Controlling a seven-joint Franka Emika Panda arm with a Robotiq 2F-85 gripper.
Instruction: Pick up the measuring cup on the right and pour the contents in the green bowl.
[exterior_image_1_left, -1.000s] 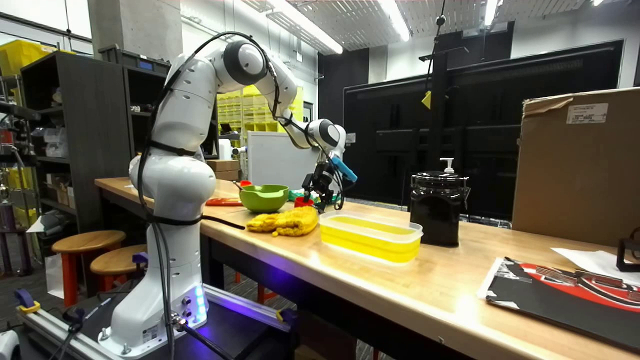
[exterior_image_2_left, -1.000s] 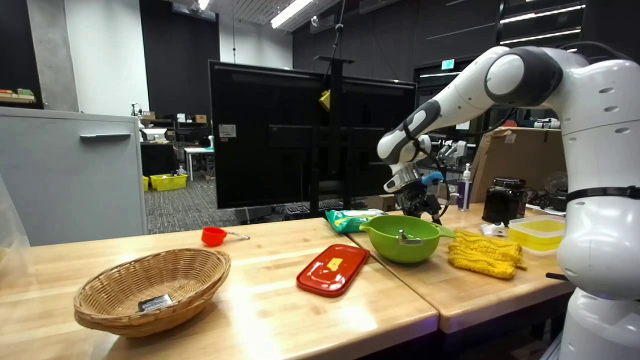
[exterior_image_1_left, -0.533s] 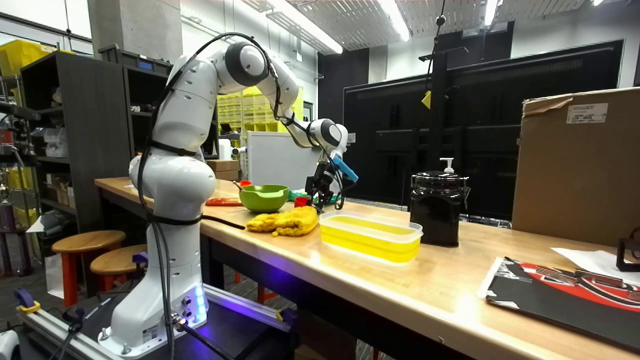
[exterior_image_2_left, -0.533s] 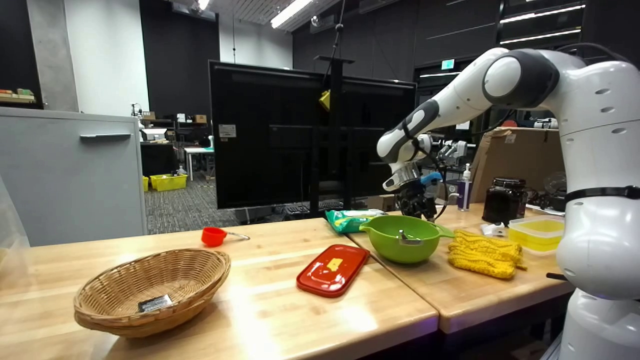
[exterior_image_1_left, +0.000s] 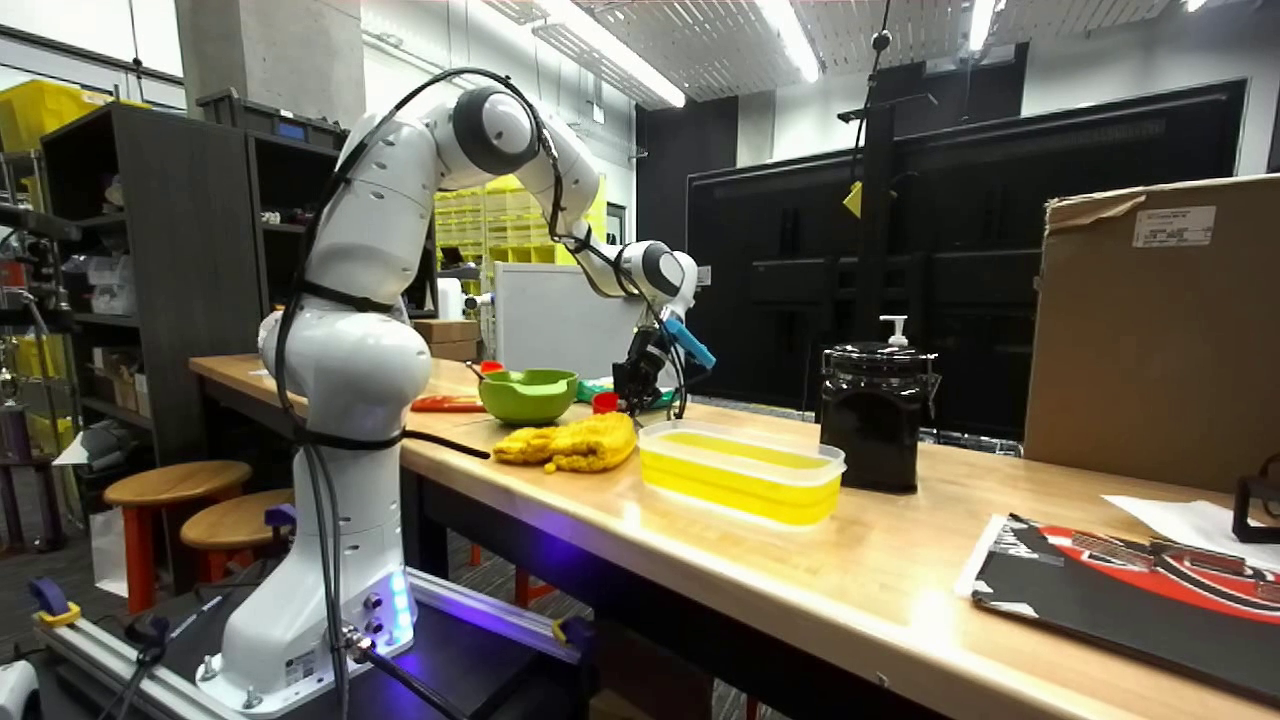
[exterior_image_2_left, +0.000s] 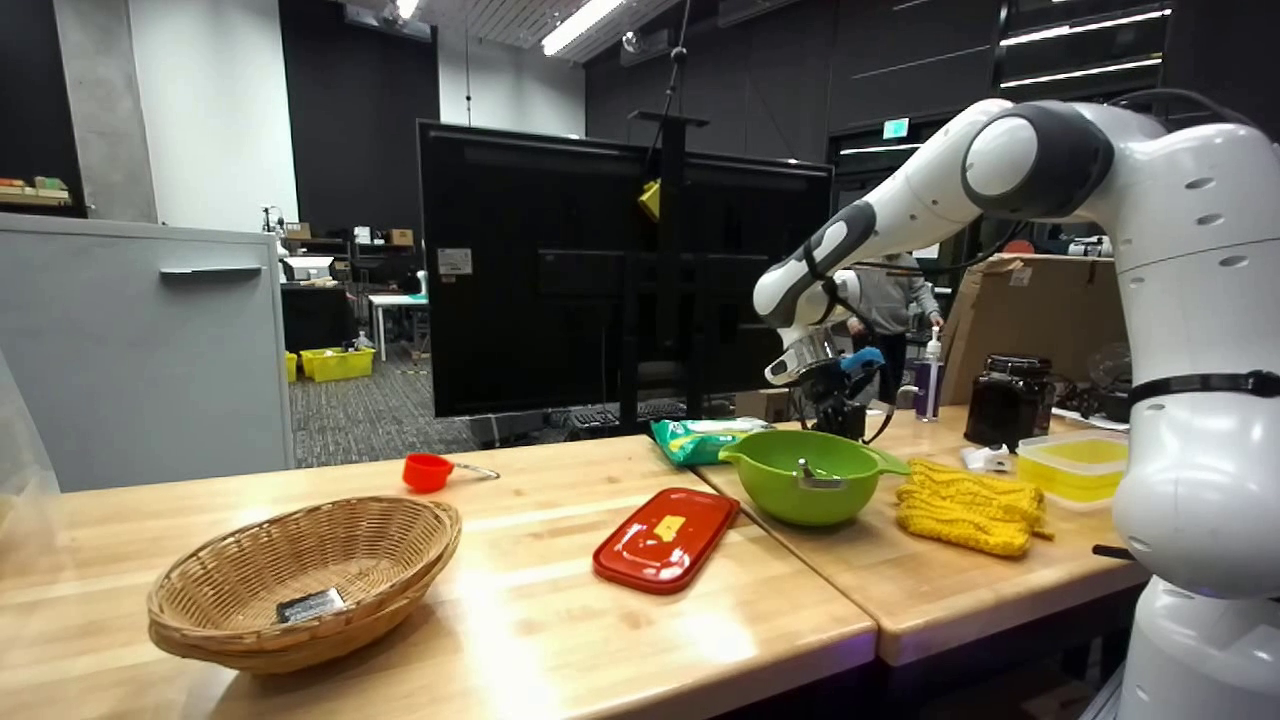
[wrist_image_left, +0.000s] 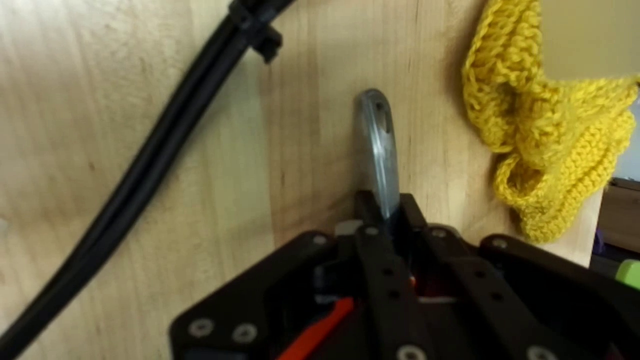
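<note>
Pinched the red measuring cup (exterior_image_1_left: 604, 402) by its metal handle (wrist_image_left: 382, 145) in the black gripper (wrist_image_left: 388, 207), low over a pale wooden table (exterior_image_1_left: 910, 550). Had a yellow knitted cloth (wrist_image_left: 530, 130) and the green bowl (exterior_image_2_left: 795, 495) near that gripper, a large black screen (exterior_image_2_left: 540, 200) beyond it in both exterior views, ceiling lights (exterior_image_1_left: 790, 40) overhead, and, farther back in an exterior view, a grey-clad person (exterior_image_2_left: 892, 300).
</note>
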